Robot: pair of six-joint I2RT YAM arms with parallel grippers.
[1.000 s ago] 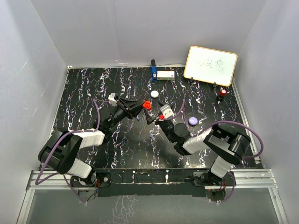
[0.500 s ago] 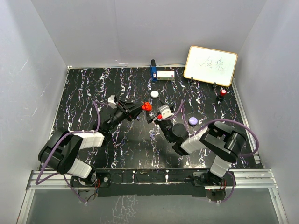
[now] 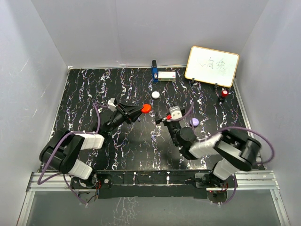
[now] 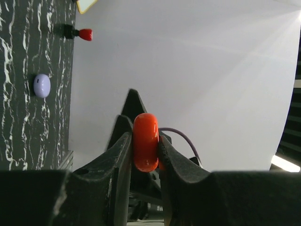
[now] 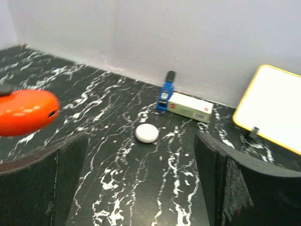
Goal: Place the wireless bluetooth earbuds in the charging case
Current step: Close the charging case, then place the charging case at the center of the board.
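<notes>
My left gripper [image 3: 143, 109] is shut on a round red pod, the charging case [image 3: 146, 108], and holds it above the table. In the left wrist view the case [image 4: 145, 141] stands edge-on, pinched between both fingers, and its lid looks shut. My right gripper [image 3: 160, 120] is open and empty, a short way right of the case. The right wrist view shows the case [image 5: 26, 112] at the left edge, outside the open gripper [image 5: 138, 148]. What may be a tiny purple earbud shows on the table in the top view.
A white pod [image 3: 155, 94] lies behind the case and a purple pod [image 3: 194, 122] lies right of my right gripper. At the back stand a blue object [image 3: 154, 70], a small box [image 3: 166, 75] and a whiteboard [image 3: 211, 66]. A red-capped item [image 3: 224, 94] stands at the far right.
My right gripper has drawn back to the right, away from the red case. The case, ragged in outline before, now shows as a smooth round pod in my left gripper.
</notes>
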